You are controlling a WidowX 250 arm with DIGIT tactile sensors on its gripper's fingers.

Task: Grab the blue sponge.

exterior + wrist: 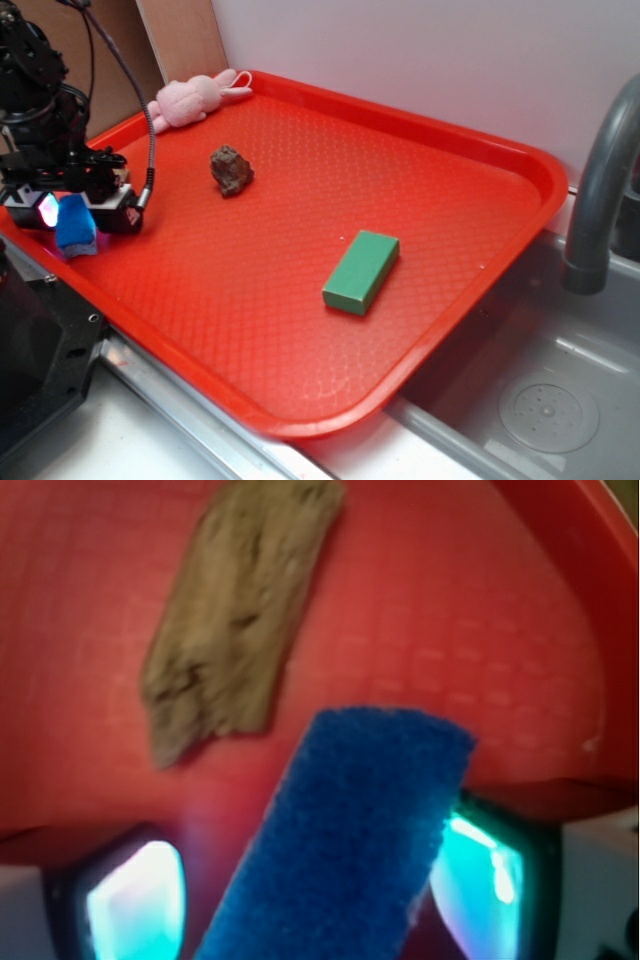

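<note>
The blue sponge (345,830) sits right between the jaws. They squeeze it tight. Its long side points away from them.

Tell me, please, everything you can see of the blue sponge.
The blue sponge is a small, bright blue rectangular piece with rounded corners and a coarse, porous foam surface. It sits tilted between the two glowing fingers of the hand, which appears closed on it. In the exterior view it is at the left edge of the red tray; whether it touches the tray is unclear.
</note>
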